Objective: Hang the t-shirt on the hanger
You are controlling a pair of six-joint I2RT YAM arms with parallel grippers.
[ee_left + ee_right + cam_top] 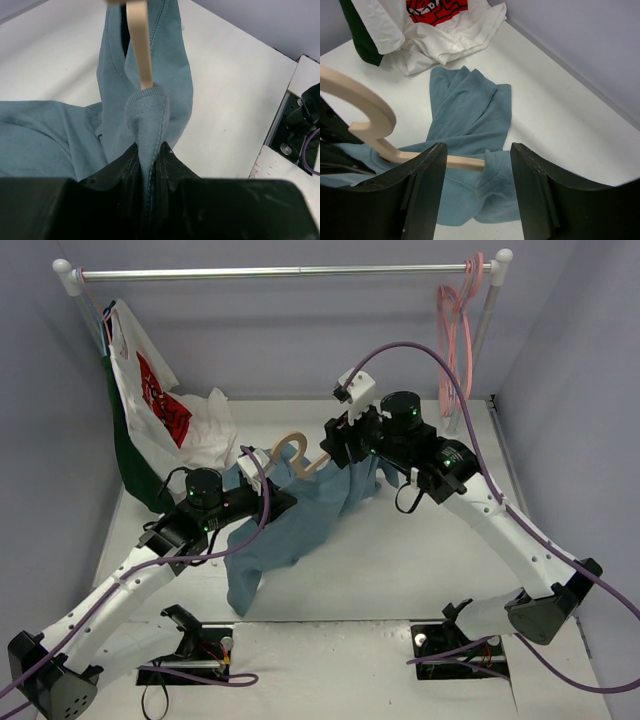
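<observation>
Left gripper [150, 150]: nearest the arm bases, left of centre. Fingers narrow, pinching the ribbed collar of the t-shirt.
T-shirt [300, 515]: plain dusty teal-blue soft cloth, wrinkled. It lies mid-table between the two grippers, collar end lifted, the rest bunched on the white table [420, 550].
T-shirt axis: long axis runs diagonally, near-left to far-right. The near-left end trails toward the arm bases.
Hanger [295, 450]: thin beige wooden hanger with a curved hook, just beyond the left gripper. One straight length enters the collar opening. The shoulders are hidden in the cloth.
Hanger pointing: the hook sticks out on the far side of the collar, curling left. The body's long axis probably runs left-right between the grippers; can't confirm it.
Right gripper [477, 147]: right of centre, at the hanger's neck. Fingers stand wide apart with the beige bar seen across the gap. Neither pad looks pressed on it.
Progress: part way. The hanger is started into the collar.
Left to do: shoulders not seated and sleeves not spread. Most of the cloth is on the table.
Far left: white garment with red print [170, 410] and a dark green garment [125, 455], hanging from the rail and spilling onto the table. Not task items.
Far: silver rail [280, 272] across the back, pink hangers [455, 330] at its right end.
</observation>
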